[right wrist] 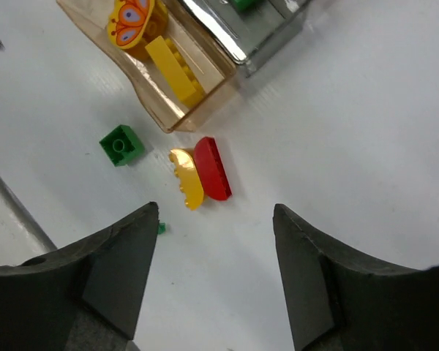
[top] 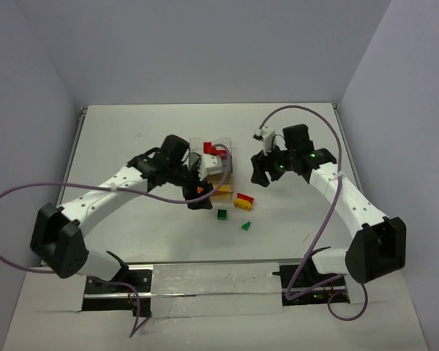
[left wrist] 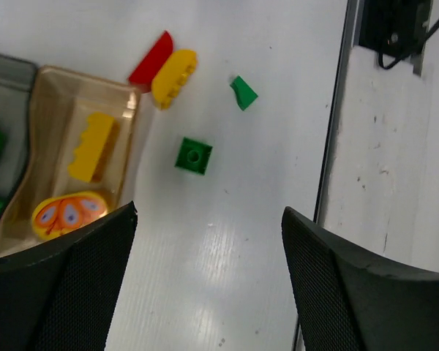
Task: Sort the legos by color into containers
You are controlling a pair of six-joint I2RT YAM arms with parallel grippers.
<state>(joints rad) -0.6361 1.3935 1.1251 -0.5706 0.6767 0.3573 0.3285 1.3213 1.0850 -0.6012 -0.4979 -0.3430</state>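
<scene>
Wide-spread and empty, the left gripper (left wrist: 208,234) hangs over the white worktop (left wrist: 271,183) beside the amber plastic tray (left wrist: 80,73), which holds a yellow lego brick (left wrist: 94,146) and an orange butterfly-printed piece (left wrist: 69,214). The right gripper (right wrist: 216,219) is also agape and empty above the joined red-and-yellow curved bricks (right wrist: 208,174); a green square brick (right wrist: 121,145) and a green wedge (left wrist: 243,93) lie loose nearby.

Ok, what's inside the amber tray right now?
The amber tray holds a yellow brick and an orange butterfly-printed piece. Its near end is in sight in the wrist views.
</scene>
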